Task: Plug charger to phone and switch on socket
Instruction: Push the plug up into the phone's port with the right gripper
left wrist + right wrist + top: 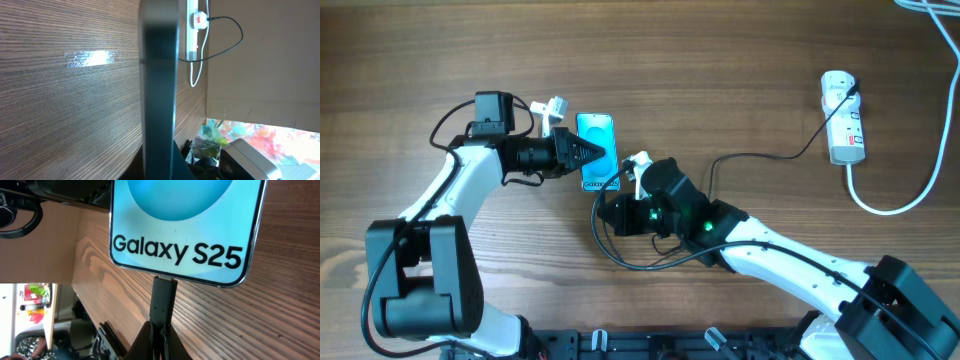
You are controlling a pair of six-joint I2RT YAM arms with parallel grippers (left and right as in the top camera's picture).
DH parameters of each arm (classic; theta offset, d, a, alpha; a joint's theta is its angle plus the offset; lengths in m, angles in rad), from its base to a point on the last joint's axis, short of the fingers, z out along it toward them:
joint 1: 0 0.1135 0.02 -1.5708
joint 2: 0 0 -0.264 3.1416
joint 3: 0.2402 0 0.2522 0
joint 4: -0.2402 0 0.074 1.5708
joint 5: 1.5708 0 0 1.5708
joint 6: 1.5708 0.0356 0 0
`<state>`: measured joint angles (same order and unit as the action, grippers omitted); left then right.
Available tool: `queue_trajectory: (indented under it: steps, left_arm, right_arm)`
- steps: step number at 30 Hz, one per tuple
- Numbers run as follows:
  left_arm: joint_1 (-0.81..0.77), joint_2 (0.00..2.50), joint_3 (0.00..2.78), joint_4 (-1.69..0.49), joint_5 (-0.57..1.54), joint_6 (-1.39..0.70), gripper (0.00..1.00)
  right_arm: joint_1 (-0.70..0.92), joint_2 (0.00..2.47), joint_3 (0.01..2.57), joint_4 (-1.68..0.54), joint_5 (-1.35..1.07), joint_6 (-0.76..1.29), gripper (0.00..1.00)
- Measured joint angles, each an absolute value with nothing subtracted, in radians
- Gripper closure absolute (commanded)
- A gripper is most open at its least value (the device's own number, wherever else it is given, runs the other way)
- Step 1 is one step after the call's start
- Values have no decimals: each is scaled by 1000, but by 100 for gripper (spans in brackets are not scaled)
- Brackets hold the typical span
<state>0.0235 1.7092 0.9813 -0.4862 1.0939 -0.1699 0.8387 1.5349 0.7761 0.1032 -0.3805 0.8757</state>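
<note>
the phone [185, 225] shows a blue oval above a pale band with black lettering. the charger [162, 300] is black. the socket [843, 118] is white with red marks. the table [720, 60] is brown, finely wood-grained.

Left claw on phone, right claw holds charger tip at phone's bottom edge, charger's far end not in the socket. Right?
No: overhead shows the far end of the charger plugged into the socket. Left claw on the phone, right claw on the tip: both correct.
</note>
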Motion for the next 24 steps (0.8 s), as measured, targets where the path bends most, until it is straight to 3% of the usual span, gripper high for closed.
queue_trajectory:
  steps: [10,24]
  left_arm:
    - [28,1709,991,-474,1094,-171,96]
    - [33,1709,994,-474,1093,-173,96]
  right_arm:
    - [839,1539,770,153,-355,813,96]
    - [839,1545,767,167,-350,912,96]
